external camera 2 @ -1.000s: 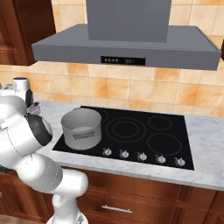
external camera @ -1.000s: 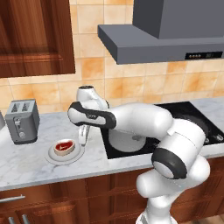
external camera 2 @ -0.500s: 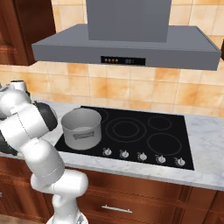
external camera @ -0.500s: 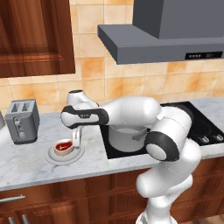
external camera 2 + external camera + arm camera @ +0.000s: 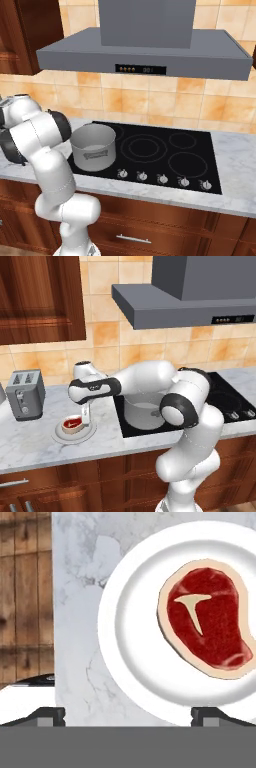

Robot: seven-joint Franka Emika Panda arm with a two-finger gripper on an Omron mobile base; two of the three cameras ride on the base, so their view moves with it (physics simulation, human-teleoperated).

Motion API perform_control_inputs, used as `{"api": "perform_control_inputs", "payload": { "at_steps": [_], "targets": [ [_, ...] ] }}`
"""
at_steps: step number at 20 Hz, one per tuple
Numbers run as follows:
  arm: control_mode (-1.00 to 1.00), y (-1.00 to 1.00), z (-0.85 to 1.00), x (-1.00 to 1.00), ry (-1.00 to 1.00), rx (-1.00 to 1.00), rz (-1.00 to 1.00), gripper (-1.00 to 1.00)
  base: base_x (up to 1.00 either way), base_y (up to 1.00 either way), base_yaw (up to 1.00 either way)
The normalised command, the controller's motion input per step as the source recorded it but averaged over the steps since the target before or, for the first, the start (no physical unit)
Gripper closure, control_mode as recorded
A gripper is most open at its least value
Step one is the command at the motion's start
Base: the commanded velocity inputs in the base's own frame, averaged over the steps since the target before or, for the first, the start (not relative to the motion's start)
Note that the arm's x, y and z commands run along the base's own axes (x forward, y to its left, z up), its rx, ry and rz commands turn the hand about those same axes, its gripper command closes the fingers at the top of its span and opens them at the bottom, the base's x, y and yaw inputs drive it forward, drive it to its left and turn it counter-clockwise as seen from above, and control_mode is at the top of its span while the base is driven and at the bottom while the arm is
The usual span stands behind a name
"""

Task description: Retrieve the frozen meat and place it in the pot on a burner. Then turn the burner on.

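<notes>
The frozen meat, a red oval steak with a tan fat rim, lies on a round white plate on the marble counter. My gripper points down just over the plate's right side, open, with nothing between its fingers. In the hand view the meat sits off to one side of the gap between the fingertips. The pot, grey steel with a pale inside, stands on the front left burner of the black cooktop and holds nothing.
A grey toaster stands left of the plate. Silver knobs line the cooktop's front edge. A range hood hangs over the cooktop and a wooden cabinet over the toaster. My arm arches between the pot and the plate.
The arm has edged slightly left from the plate's right edge, carrying the open gripper a little further over the plate with the meat. Pot, plate and meat have not moved.
</notes>
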Motion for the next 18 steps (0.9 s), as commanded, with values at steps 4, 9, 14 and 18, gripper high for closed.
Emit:
{"api": "perform_control_inputs", "payload": {
  "at_steps": [4, 9, 14, 18],
  "targets": [
    [-1.00, 0.13, -0.14, 0.16, -0.02, 0.00, 0.07, -1.00, 0.00, 0.00, 0.00],
    [-1.00, 0.13, -0.14, 0.13, -0.03, 0.00, 0.06, -1.00, 0.00, 0.00, 0.00],
    [-1.00, 0.00, -0.02, 0.20, 0.00, 0.00, 0.02, -1.00, 0.00, 0.00, 0.00],
    [-1.00, 0.00, -0.09, 0.25, -0.03, 0.00, 0.01, -1.00, 0.00, 0.00, 0.00]
  ]
}}
